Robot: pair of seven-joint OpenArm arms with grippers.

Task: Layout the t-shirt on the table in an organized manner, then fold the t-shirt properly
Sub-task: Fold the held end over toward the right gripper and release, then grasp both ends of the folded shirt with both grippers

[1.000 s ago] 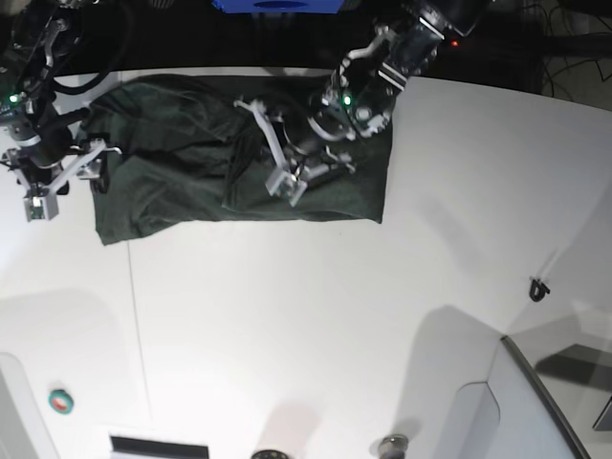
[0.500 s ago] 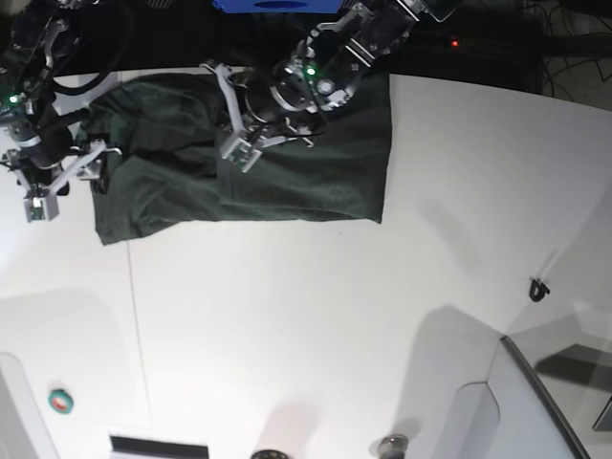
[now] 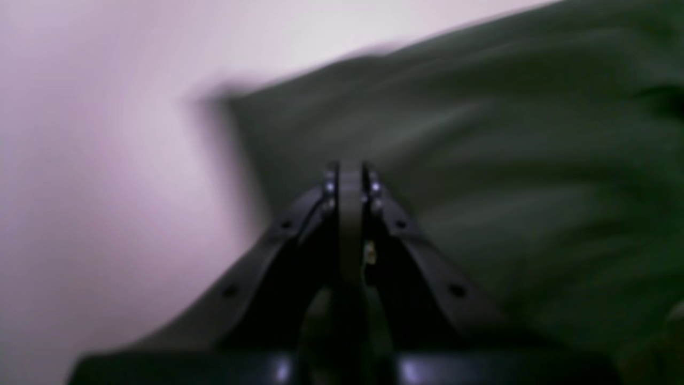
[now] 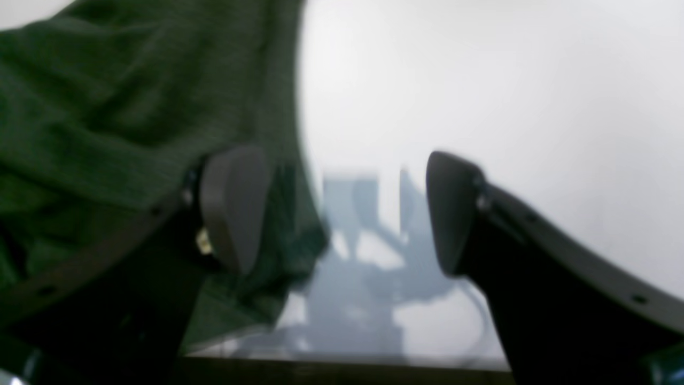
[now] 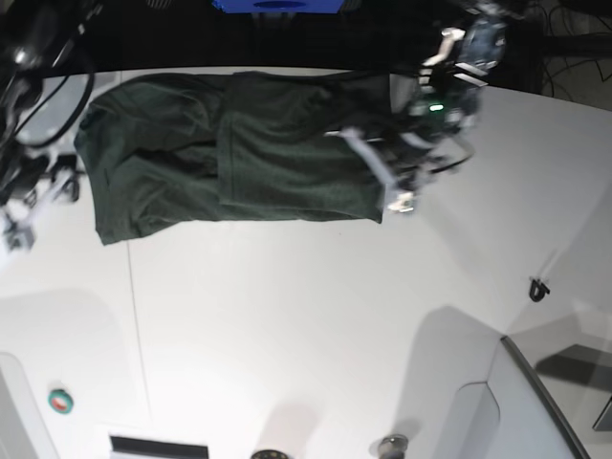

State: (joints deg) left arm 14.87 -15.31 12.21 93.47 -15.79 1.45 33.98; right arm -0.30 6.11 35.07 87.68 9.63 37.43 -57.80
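The left claw (image 3: 350, 176) has its two halves pressed flat together with no cloth between them, hanging low over the right-hand edge of the t-shirt (image 5: 239, 153); in the base view that claw (image 5: 397, 196) sits right at the garment's near right corner, its arm reaching down from the far side of the desk (image 5: 316, 325) with the wrist bent so the claw points toward the front. The right claw (image 4: 342, 214) stands spread wide and holds nothing: one pad (image 4: 235, 206) is over the green fabric's edge, the other over bare desk, so it straddles the hem without closing on it. In the base view it (image 5: 19, 225) is blurred out by the garment's left edge, just off the cloth. The t-shirt lies along the far side of the desk, spread roughly rectangular, with one flap already lying doubled over its middle and wrinkles on the left part. I'd judge this to be the folding stage, between grabs. The next move, as I read it, calls for each claw to pull back clear of the t-shirt, leaving the cloth as it lies.
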